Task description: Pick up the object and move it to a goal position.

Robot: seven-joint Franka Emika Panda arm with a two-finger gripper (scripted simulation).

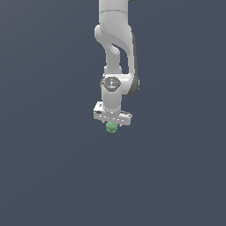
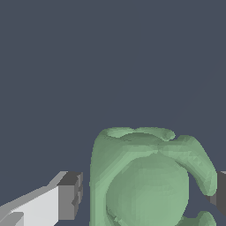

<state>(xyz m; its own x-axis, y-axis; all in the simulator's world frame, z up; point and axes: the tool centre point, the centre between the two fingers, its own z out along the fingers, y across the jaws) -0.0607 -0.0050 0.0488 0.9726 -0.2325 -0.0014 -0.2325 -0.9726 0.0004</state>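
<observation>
The object is a small pale green lumpy ball directly under the white gripper bar in the exterior view. In the wrist view the object fills the space between the two dark finger pads. My gripper hangs straight down over it, with the fingers astride it. One pad stands a small gap away from the ball's side. The other pad is at the picture's edge, right against or very near the ball. The jaws are open around it. The ball's underside is hidden.
The white arm comes down from the top of the exterior view. A plain dark grey-blue surface lies all around, with no other objects or edges in view.
</observation>
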